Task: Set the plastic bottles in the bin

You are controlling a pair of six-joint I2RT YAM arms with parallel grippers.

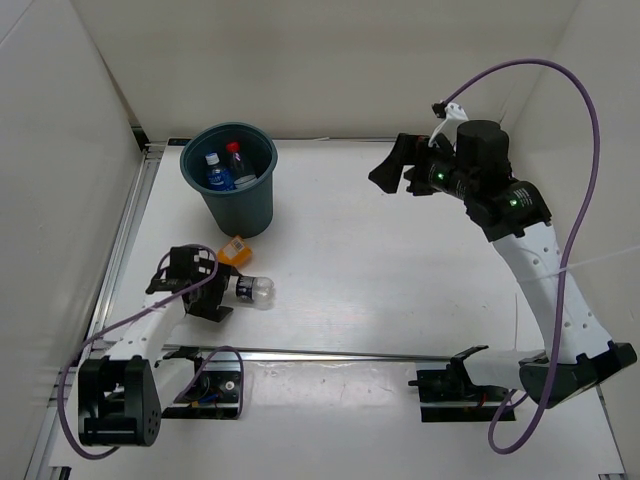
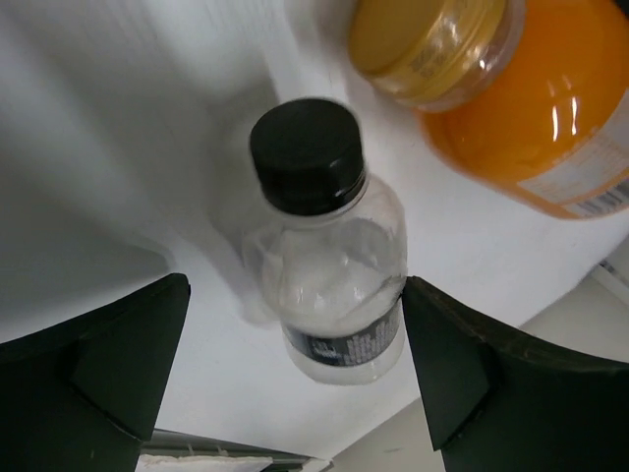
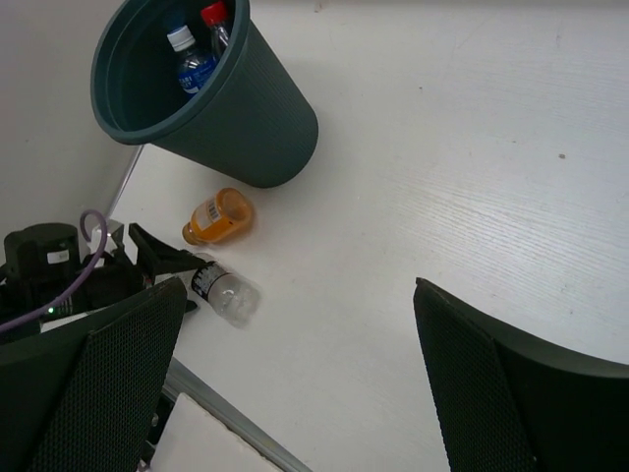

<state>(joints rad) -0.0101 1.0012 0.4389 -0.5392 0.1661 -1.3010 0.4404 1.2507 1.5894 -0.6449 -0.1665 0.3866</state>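
Note:
The dark teal bin (image 1: 250, 205) (image 3: 260, 133) stands at the back left. Inside it are a bottle with a white cap (image 1: 213, 170) (image 3: 187, 59) and one with a red cap (image 1: 234, 155) (image 3: 216, 25). The short orange bottle (image 1: 236, 250) (image 2: 536, 93) (image 3: 218, 216) lies on the table in front of the bin. A clear bottle with a black cap (image 1: 255, 290) (image 2: 329, 265) (image 3: 228, 295) lies beside it, between the jaws of my open left gripper (image 1: 232, 292) (image 2: 295, 364); one finger (image 2: 457, 364) is right against its side. My right gripper (image 1: 385, 175) (image 3: 305, 383) hangs open and empty, high at the back right.
A metal rail (image 1: 350, 352) runs across the near edge in front of the arm bases. White walls close in the left, back and right sides. A purple cable (image 1: 590, 120) loops above the right arm.

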